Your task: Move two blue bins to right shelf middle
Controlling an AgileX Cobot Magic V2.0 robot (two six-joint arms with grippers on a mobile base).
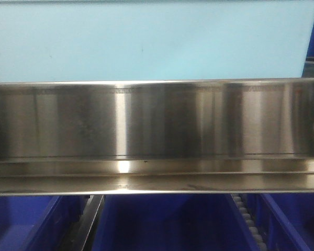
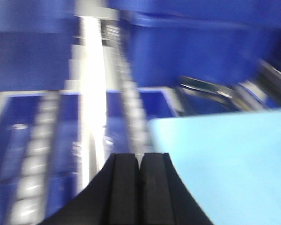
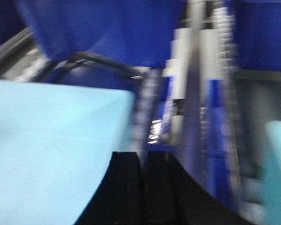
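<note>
Shiny steel shelf rail (image 1: 157, 136) spanning front view, pale blue panel (image 1: 146, 42) above, blue bins (image 1: 167, 222) below, left claw (image 2: 140, 183) and right claw (image 3: 141, 187) pinched together, empty, blurred.

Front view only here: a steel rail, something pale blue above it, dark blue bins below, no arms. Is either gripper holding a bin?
Observer: No. The left gripper has its pads pressed together, nothing between them.
Operator: The right one?
Observer: The right gripper looks shut and empty too, though its view is blurred.
Operator: What is beside them?
Observer: A pale blue surface lies right of the left gripper and left of the right one.
</note>
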